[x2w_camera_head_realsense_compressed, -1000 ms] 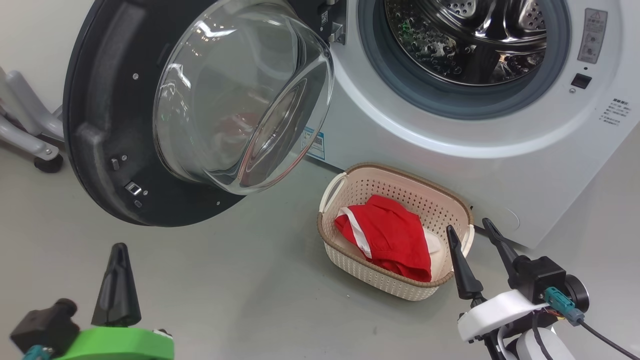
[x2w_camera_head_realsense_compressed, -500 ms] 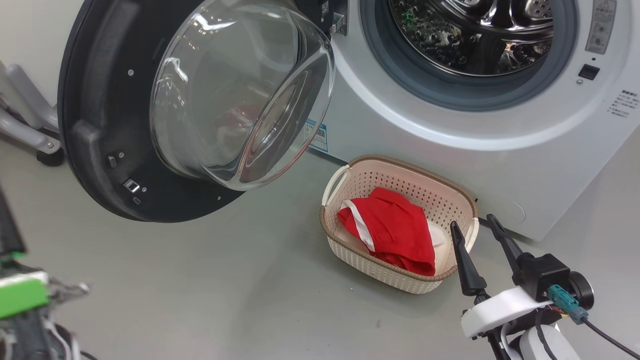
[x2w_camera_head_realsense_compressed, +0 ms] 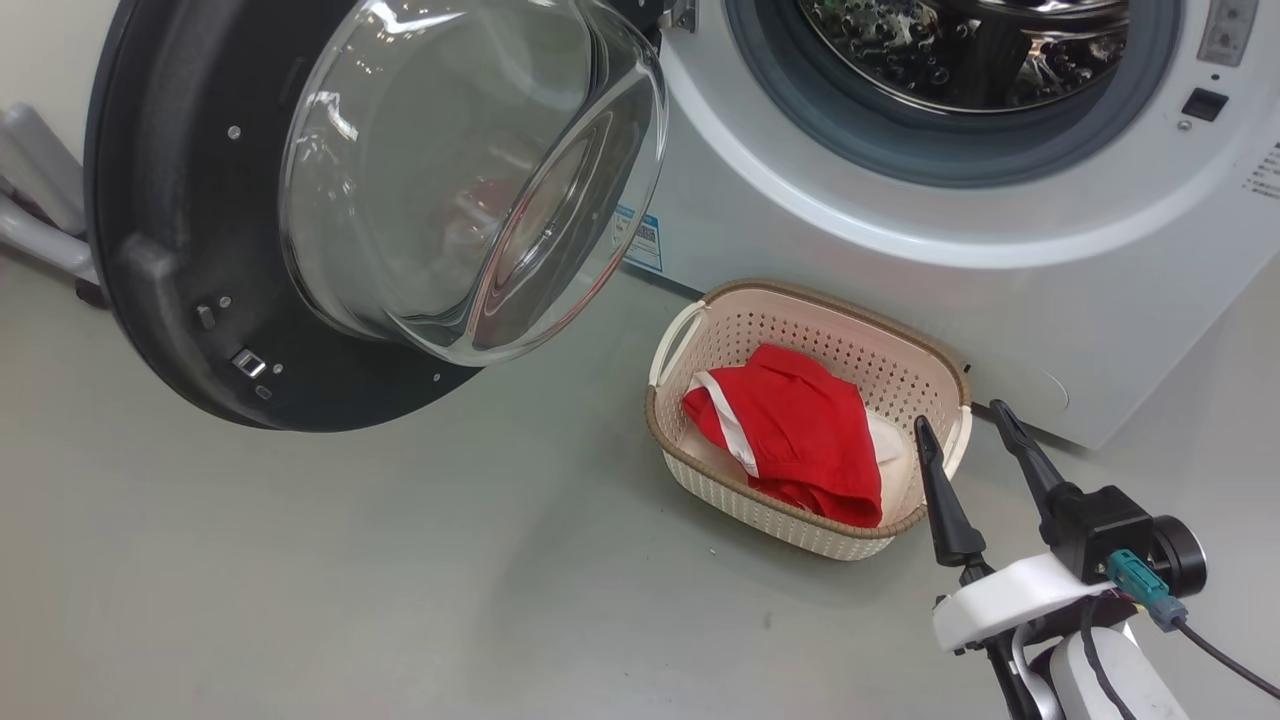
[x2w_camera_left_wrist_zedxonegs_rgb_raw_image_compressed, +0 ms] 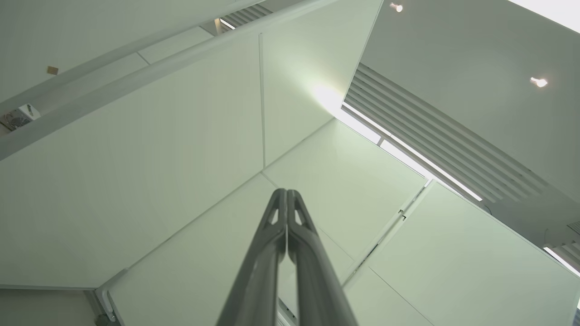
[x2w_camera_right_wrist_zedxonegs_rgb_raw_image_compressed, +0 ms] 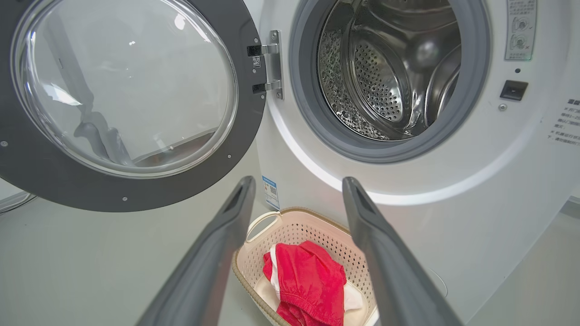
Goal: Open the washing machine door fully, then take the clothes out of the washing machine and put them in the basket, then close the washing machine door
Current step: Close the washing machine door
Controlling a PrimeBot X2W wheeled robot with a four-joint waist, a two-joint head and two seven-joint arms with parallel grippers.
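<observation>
The washing machine door (x2w_camera_head_realsense_compressed: 170, 300) stands swung out to the left, its glass bowl (x2w_camera_head_realsense_compressed: 470, 180) bulging toward me. The white washing machine (x2w_camera_head_realsense_compressed: 900, 290) shows its steel drum (x2w_camera_right_wrist_zedxonegs_rgb_raw_image_compressed: 385, 77) with nothing in it. On the floor in front sits the cream basket (x2w_camera_head_realsense_compressed: 830, 297) holding the red clothes (x2w_camera_head_realsense_compressed: 800, 440) with white trim. My right gripper (x2w_camera_head_realsense_compressed: 959, 414) hangs open just right of the basket, nothing between its fingers. In the right wrist view, that gripper (x2w_camera_right_wrist_zedxonegs_rgb_raw_image_compressed: 298, 179) looks over the basket (x2w_camera_right_wrist_zedxonegs_rgb_raw_image_compressed: 312, 217) and clothes (x2w_camera_right_wrist_zedxonegs_rgb_raw_image_compressed: 308, 280). My left gripper (x2w_camera_left_wrist_zedxonegs_rgb_raw_image_compressed: 287, 192) is shut on nothing and points up at pale wall panels.
Grey floor spreads out in front of the machine and under the door. A grey wheeled frame (x2w_camera_head_realsense_compressed: 40, 220) stands at the far left behind the door. A small blue label (x2w_camera_head_realsense_compressed: 638, 240) marks the machine's lower front. The open door overhangs the floor left of the basket.
My left gripper has gone out of the head view at the lower left. The camera has shifted a little. The right gripper stays open by the basket.
</observation>
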